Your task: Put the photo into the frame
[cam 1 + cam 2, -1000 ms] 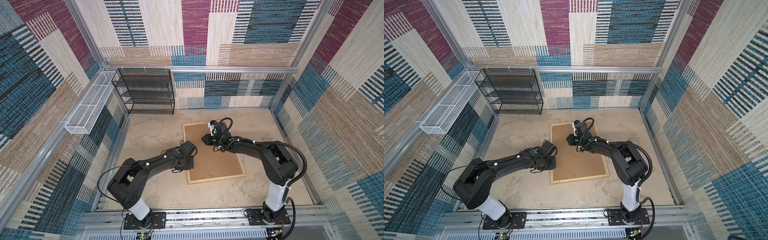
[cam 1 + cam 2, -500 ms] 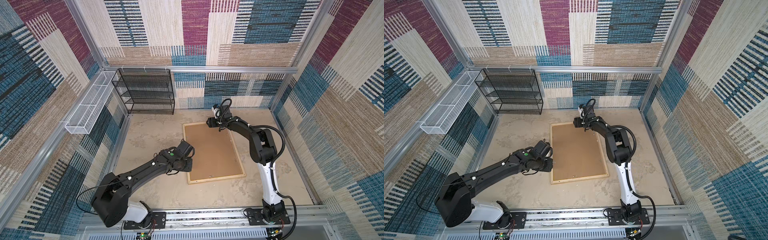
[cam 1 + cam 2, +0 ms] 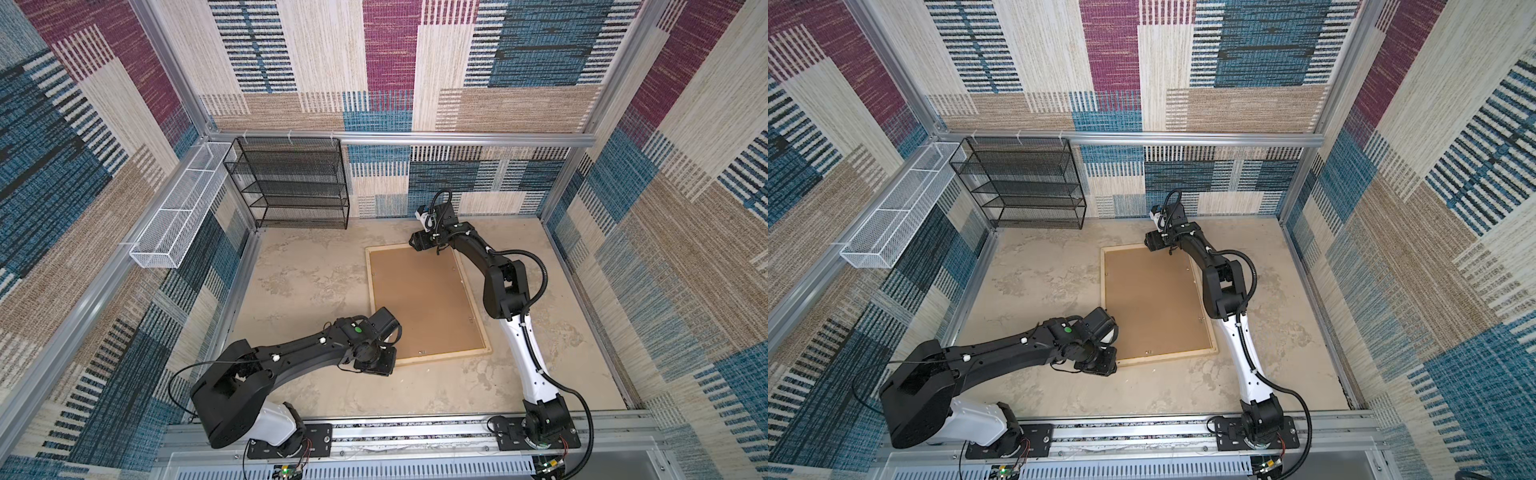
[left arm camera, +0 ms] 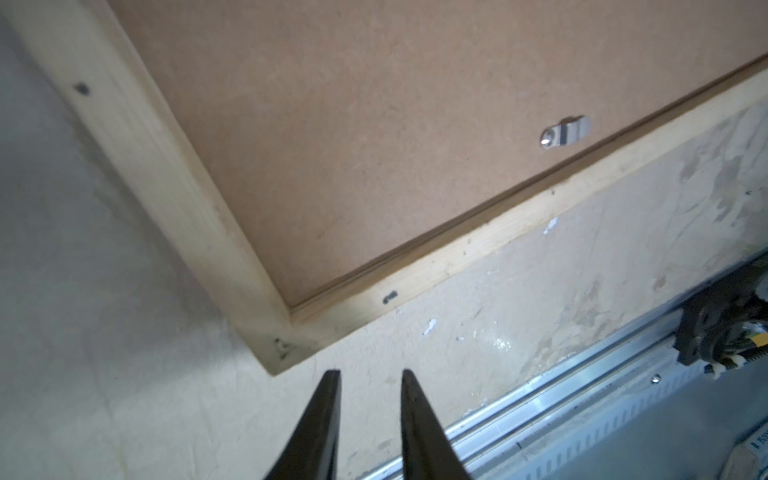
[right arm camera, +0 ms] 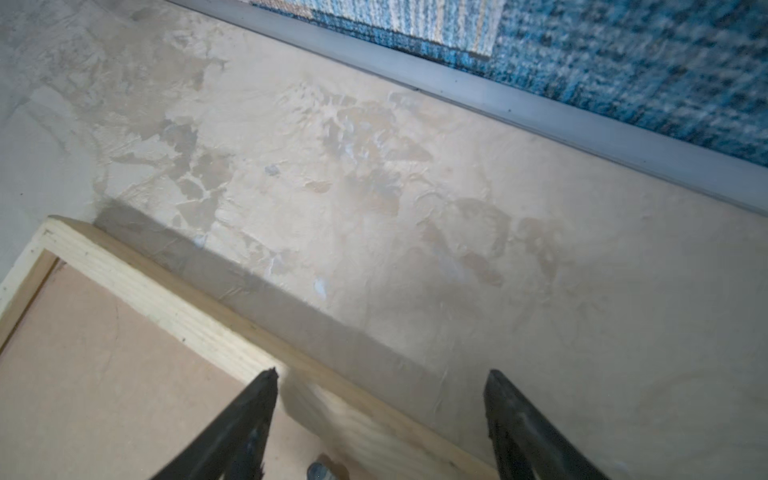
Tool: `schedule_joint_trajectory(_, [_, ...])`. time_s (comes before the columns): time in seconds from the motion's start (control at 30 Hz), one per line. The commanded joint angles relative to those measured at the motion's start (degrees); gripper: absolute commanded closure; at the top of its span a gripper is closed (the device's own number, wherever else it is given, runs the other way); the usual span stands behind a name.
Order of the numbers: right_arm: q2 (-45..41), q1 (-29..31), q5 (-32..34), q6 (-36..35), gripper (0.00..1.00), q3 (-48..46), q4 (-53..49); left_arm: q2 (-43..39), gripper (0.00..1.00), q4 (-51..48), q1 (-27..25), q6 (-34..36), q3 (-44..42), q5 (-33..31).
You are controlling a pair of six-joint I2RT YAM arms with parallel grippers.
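Bright, even light fills both top views. Only soft shadows lie on the worktop point(image 3: 316, 282), and the posts point(image 3: 176, 75) splay outward toward the edges, wide-angle style. Over to the left wrist view: it's dimmer, the frame point(image 4: 137, 158) smeared along one rail, a glint off the clip point(image 4: 565, 131), a small glare patch on the worktop. Right wrist view: the frame drops a broad grey shadow, the wall point(image 5: 644, 75) is soft, and the wood blurs out at the right pincer point(image 5: 382, 370).
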Motion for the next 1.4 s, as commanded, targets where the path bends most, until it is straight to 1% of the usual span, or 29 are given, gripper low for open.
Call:
schedule_joint_trajectory(0.0, [-0.3, -0.9, -3.1, -3.3, 0.21, -0.3, -3.7, 2.3, 0.72, 2.1, -0.1, -3.3, 0.5, 2.4])
schedule_joint_trajectory(0.07, [-0.4, -1.7, -2.9, -3.4, 0.22, -0.3, -4.9, 3.8, 0.72, 1.3, 0.1, -4.1, 0.8, 0.7])
schedule_joint_trajectory(0.17, [-0.2, -3.4, -0.5, -1.4, 0.23, 0.5, -8.6, 5.1, 0.72, -0.4, 1.3, -4.9, 1.1, -2.6])
schedule_joint_trajectory(0.23, [-1.0, -4.8, -0.9, -0.2, 0.24, -0.8, -10.1, 5.3, 0.73, -0.1, 2.7, -5.5, 0.3, -4.2])
schedule_joint_trajectory(0.37, [-4.7, -7.1, -0.5, 1.0, 0.25, -8.4, -8.8, 5.7, 0.72, 2.4, 6.8, -4.4, -1.5, -6.3])
schedule_joint_trajectory(0.5, [-8.8, -9.2, 0.6, 2.2, 0.30, -15.2, -8.1, 7.3, 0.72, 1.9, 11.5, -1.3, 0.1, -10.7])
schedule_joint_trajectory(0.57, [-12.5, -10.2, 2.3, 3.2, 0.31, -21.4, -6.2, 8.6, 0.72, 2.0, 13.8, -0.3, 1.3, -12.9])
schedule_joint_trajectory(0.7, [-22.0, -12.3, 4.3, 5.5, 0.32, -37.0, -1.0, 12.5, 0.72, 2.8, 17.8, 2.5, 4.9, -15.1])
schedule_joint_trajectory(0.83, [-31.5, -15.1, 7.1, 9.7, 0.37, -52.8, 2.4, 17.5, 0.70, 2.2, 21.5, 6.9, 11.3, -19.4])
schedule_joint_trajectory(0.93, [-38.5, -15.7, 7.5, 12.1, 0.38, -63.9, 5.8, 21.2, 0.70, 3.0, 24.3, 9.4, 16.3, -19.3])
schedule_joint_trajectory(1.03, [-44.5, -15.7, 7.0, 13.7, 0.39, -72.4, 9.0, 23.7, 0.70, -0.1, 25.1, 11.1, 22.0, -20.5])
schedule_joint_trajectory(1.1, [-46.8, -15.7, 8.4, 14.0, 0.39, -73.9, 9.4, 23.2, 0.69, -1.5, 25.1, 11.8, 23.6, -20.9])
schedule_joint_trajectory(1.23, [-50.8, -15.7, 9.6, 15.2, 0.39, -73.8, 9.9, 19.1, 0.66, -3.0, 25.0, 11.0, 22.8, -20.3])
schedule_joint_trajectory(1.37, [-54.0, -15.7, 9.9, 15.8, 0.39, -73.0, 10.3, 15.1, 0.65, -1.0, 23.9, 8.8, 20.5, -15.7])
